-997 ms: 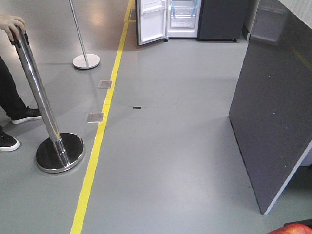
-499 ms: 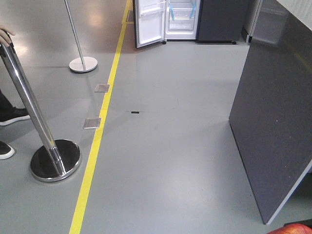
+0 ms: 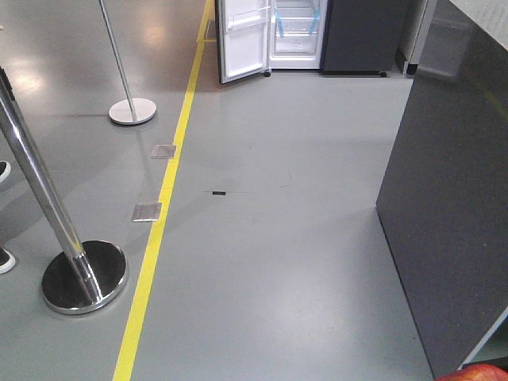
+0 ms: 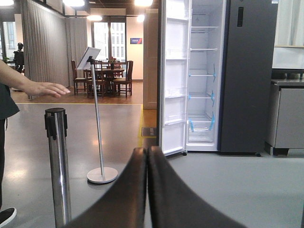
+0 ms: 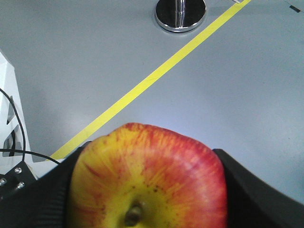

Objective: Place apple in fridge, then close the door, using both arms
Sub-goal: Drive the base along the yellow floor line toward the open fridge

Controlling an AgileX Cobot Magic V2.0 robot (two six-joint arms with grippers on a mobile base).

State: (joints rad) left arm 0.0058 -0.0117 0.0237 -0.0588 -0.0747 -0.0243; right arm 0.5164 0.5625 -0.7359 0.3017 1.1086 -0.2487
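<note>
Apple in hand, fridge well apart, door open: nothing placed yet.

The grey floor [image 3: 278, 262] stretches wide between the robot and the fridge [image 3: 298, 32], which stands at 12 o'clock in the front view with its white interior showing. Its door [image 3: 242, 40] is swung open toward 11 o'clock. A dark grey side panel [image 3: 452, 198] rises at 3 o'clock, and a chrome stanchion [image 3: 55, 230] stands at 8 o'clock beside the yellow line [image 3: 163, 206]. The left gripper [image 4: 146, 151] points at the fridge, its fingers [image 4: 133, 190] pressed together on nothing. The right gripper [image 5: 151, 156] has its fingers [image 5: 259, 194] clamped on either side of the apple [image 5: 147, 185], which shows at 5 o'clock in the front view. By my reading only the pickup is done. The approach, the placing on a shelf and the shutting of the door are all left.
</note>
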